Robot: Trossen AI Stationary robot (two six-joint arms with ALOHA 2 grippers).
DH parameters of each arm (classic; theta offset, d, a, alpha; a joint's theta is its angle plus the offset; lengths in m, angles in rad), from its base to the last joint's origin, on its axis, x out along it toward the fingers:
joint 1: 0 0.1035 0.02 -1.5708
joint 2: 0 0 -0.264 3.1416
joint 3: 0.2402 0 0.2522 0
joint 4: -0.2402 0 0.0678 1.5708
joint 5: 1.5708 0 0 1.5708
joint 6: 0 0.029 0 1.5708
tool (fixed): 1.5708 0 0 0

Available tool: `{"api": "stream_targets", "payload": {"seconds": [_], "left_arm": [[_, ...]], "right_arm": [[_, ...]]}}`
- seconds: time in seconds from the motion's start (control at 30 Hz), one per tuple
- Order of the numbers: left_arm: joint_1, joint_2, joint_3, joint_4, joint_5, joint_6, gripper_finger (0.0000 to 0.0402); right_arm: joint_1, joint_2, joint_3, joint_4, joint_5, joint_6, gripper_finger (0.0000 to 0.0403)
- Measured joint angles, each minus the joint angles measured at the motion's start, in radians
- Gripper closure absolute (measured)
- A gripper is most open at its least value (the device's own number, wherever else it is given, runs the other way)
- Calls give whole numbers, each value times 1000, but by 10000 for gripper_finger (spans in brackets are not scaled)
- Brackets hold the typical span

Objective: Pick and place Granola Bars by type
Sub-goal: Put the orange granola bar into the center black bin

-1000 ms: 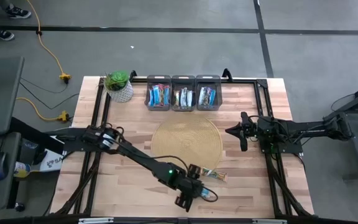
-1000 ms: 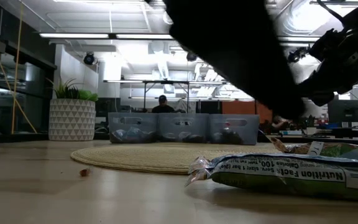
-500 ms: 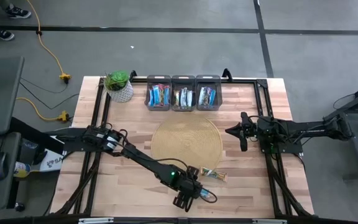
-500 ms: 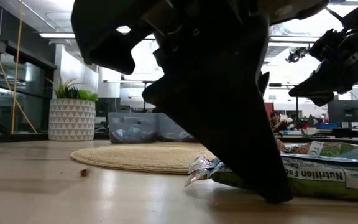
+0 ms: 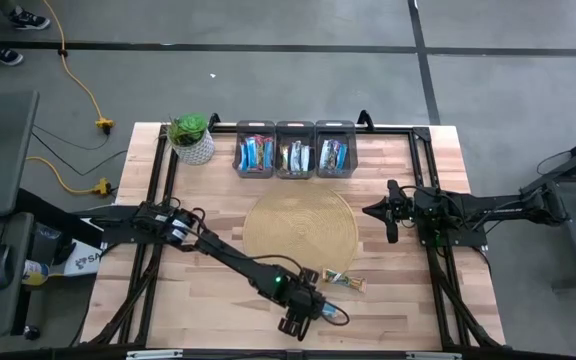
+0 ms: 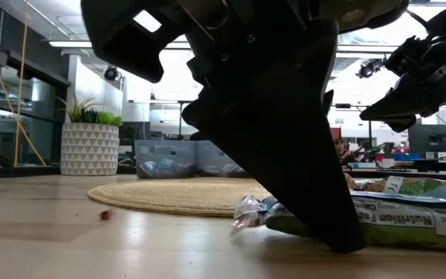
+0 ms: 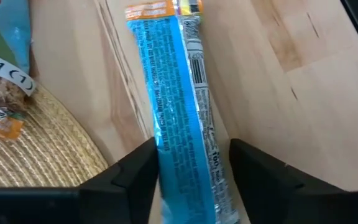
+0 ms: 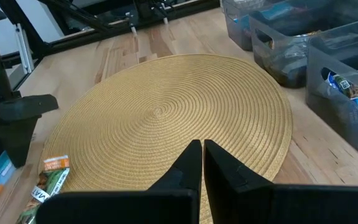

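One blue bar [image 7: 179, 118], light, crinkly, likely slippery, lower centre of counter [image 5: 208, 300]; left tool [image 7: 188, 168] spread astride its middle.

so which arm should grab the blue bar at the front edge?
Left. The left gripper is already down over the blue bar, a finger on either side, not yet shut. The right gripper hangs shut beside the round mat, well away from the bar.

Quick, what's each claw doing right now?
Left claw: open, fingers straddling the blue bar on the table, not yet closed on it.
Right claw: shut, empty, hovering beside the round mat.
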Motion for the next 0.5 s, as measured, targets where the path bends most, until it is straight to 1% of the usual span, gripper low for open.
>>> {"api": "stream_targets", "payload": {"seconds": [0.27,0.5], "left_arm": [[-1,1,0,0,-3,0,269],[-2,4,15,-15,-19,-1,297]], "right_arm": [[0,0,0,0,0,0,402],[0,0,0,0,0,0,402]]}}
